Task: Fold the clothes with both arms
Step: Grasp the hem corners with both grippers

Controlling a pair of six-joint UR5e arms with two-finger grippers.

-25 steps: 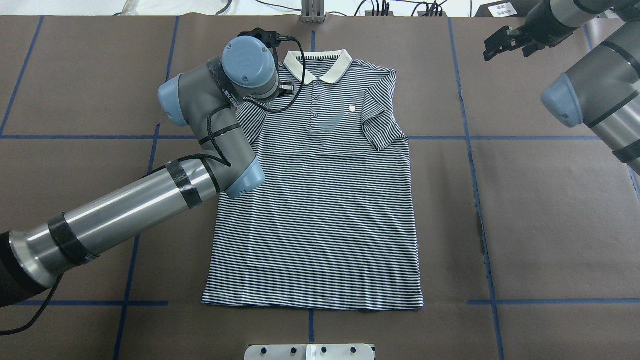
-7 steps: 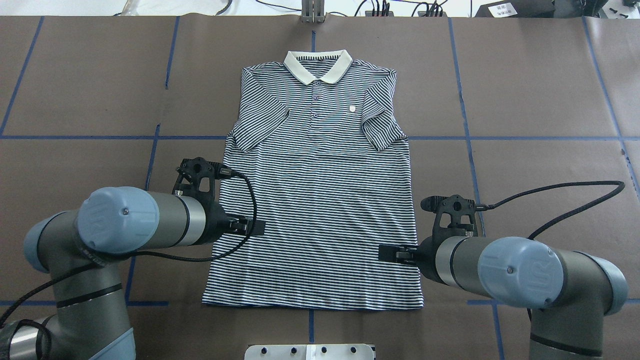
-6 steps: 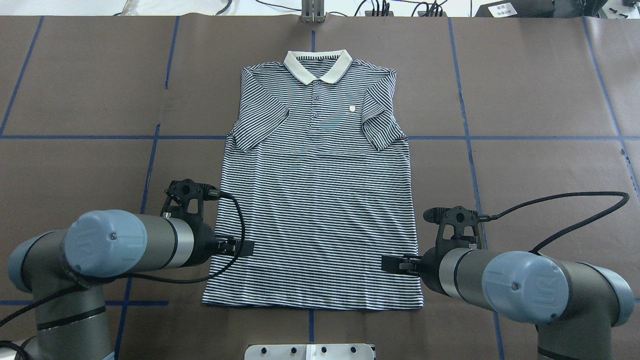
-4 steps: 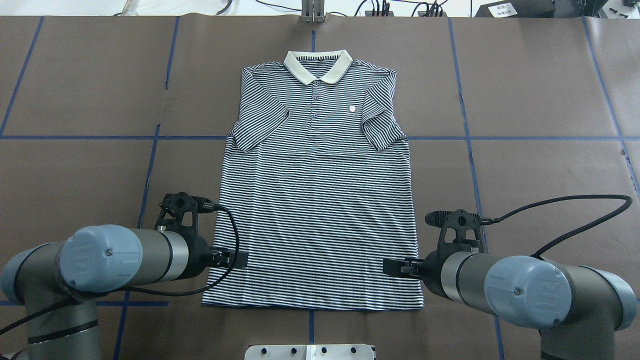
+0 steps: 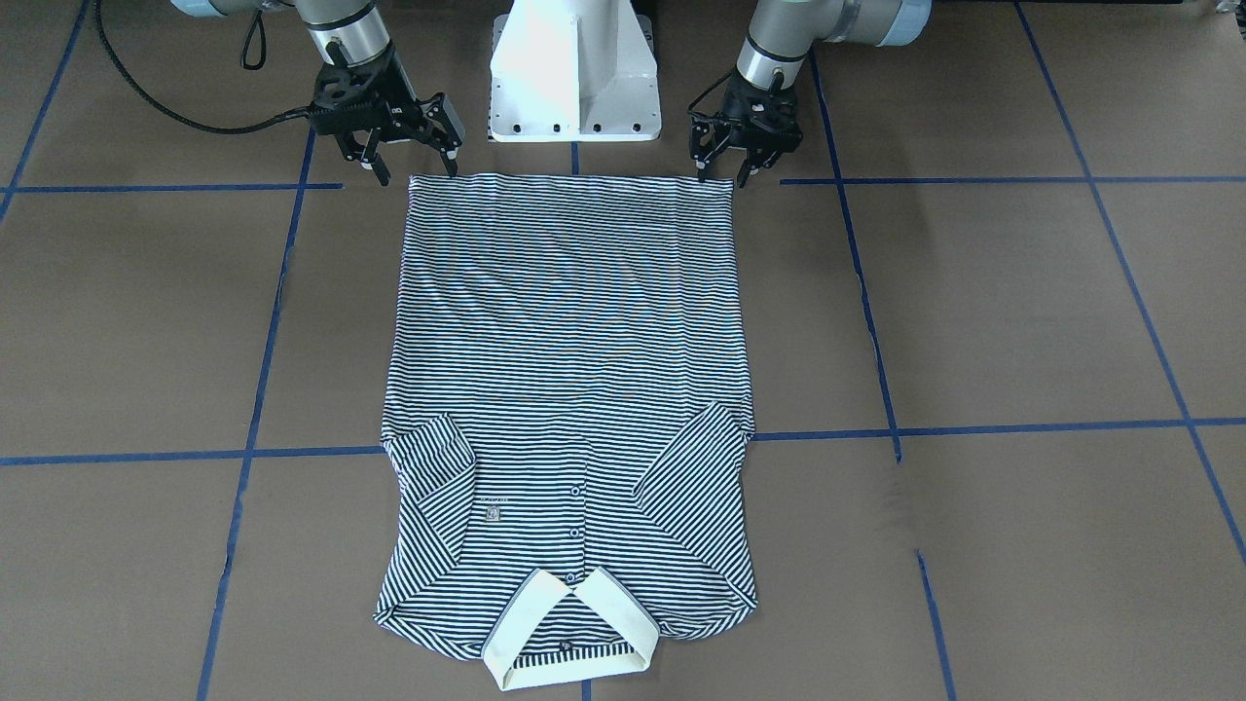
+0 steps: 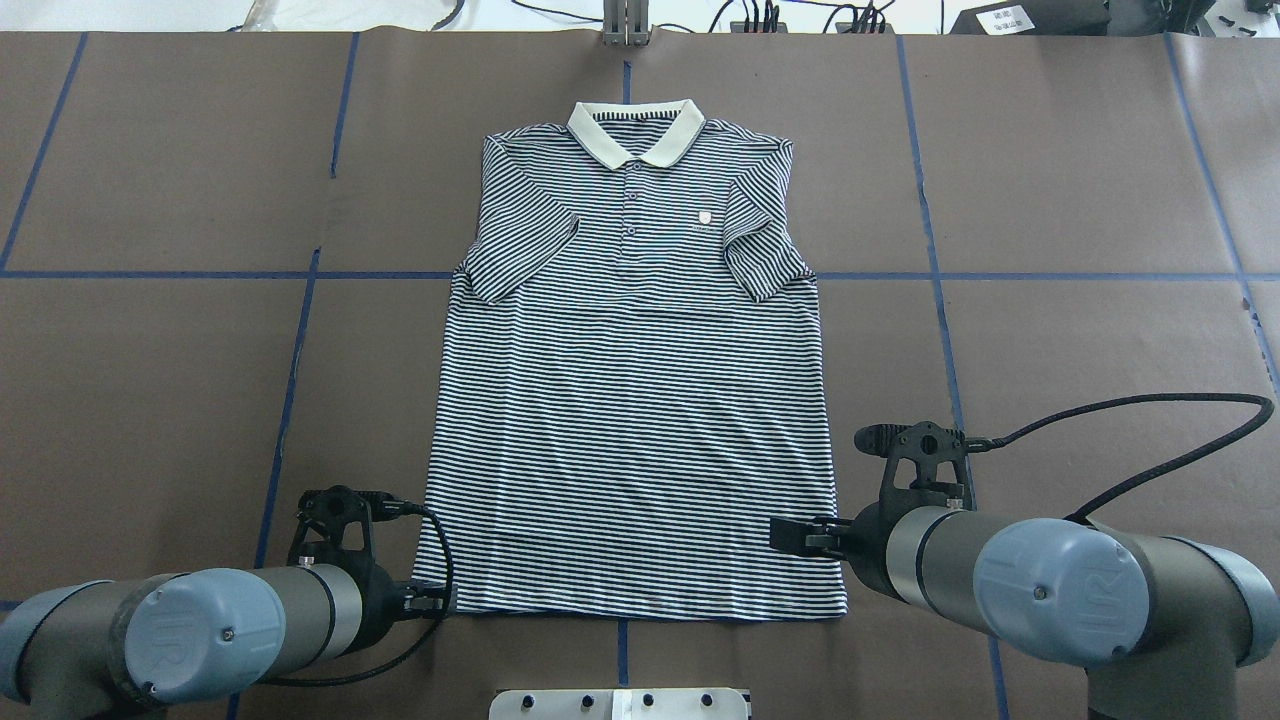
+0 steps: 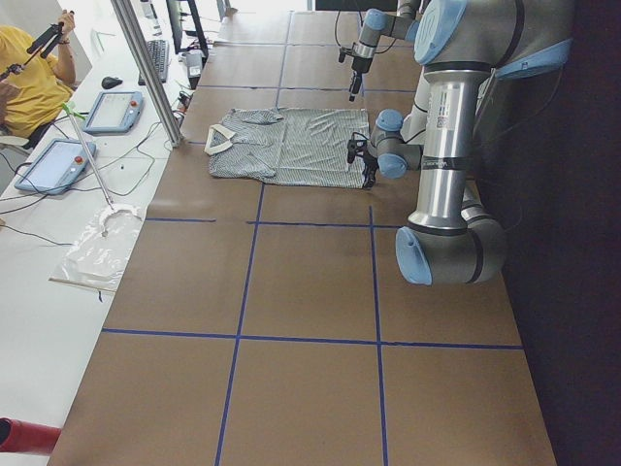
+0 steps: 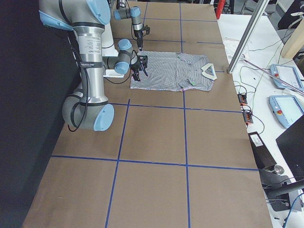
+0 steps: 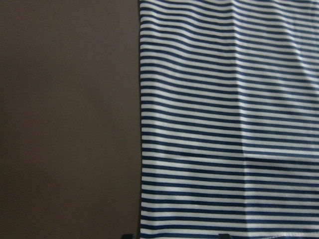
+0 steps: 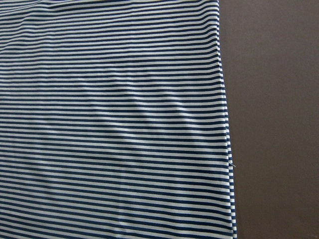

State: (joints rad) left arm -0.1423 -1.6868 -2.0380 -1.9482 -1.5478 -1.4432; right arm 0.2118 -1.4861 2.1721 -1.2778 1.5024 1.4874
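Observation:
The striped polo shirt lies flat and face up on the brown table, with its cream collar away from the robot and both sleeves folded inward. My left gripper is open at the hem's left corner, holding nothing. In the left wrist view the shirt's side edge and hem show between the fingertips. My right gripper is open over the hem's right corner and holds nothing. The right wrist view shows the shirt's side edge.
The white pedestal base stands just behind the hem between the arms. Blue tape lines cross the brown table cover. In the exterior left view a metal post, tablets and a person in yellow are at a side desk.
The left gripper has drawn back along the shirt's left side to the hem corner. The right gripper has drawn back a long way to the hem's right corner. The shirt has not moved.

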